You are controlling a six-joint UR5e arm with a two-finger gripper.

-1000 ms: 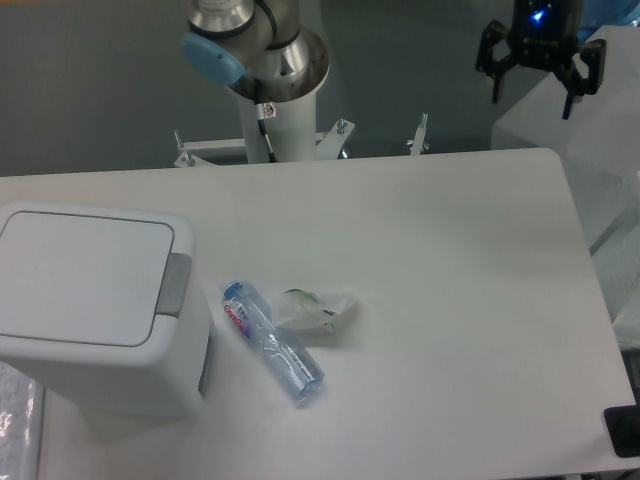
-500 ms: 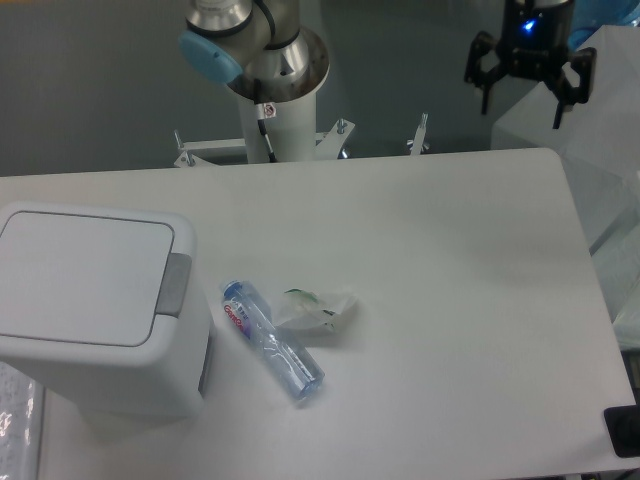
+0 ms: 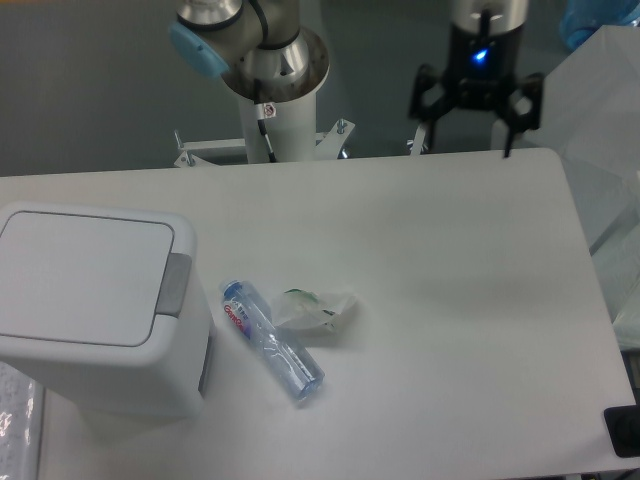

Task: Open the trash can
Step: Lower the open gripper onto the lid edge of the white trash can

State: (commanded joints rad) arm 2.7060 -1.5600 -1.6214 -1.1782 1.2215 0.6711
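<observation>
The trash can [image 3: 95, 305] is a large white boxy bin at the left of the table. Its flat lid [image 3: 82, 277] lies shut, and a grey push-button tab [image 3: 174, 285] sits on its right rim. My gripper [image 3: 466, 135] hangs open and empty over the table's far edge, right of centre, far from the trash can. Its two black fingers [image 3: 424, 98] are spread wide and point down.
A clear plastic bottle [image 3: 272, 340] with a red and blue label lies on the table [image 3: 450, 300] just right of the bin. A crumpled clear wrapper [image 3: 318, 310] lies beside it. The arm's base column [image 3: 275, 90] stands behind the table's far edge.
My gripper has moved left and slightly down along the far edge of the table, toward the middle. It stays open. The bin, bottle and wrapper have not moved.
</observation>
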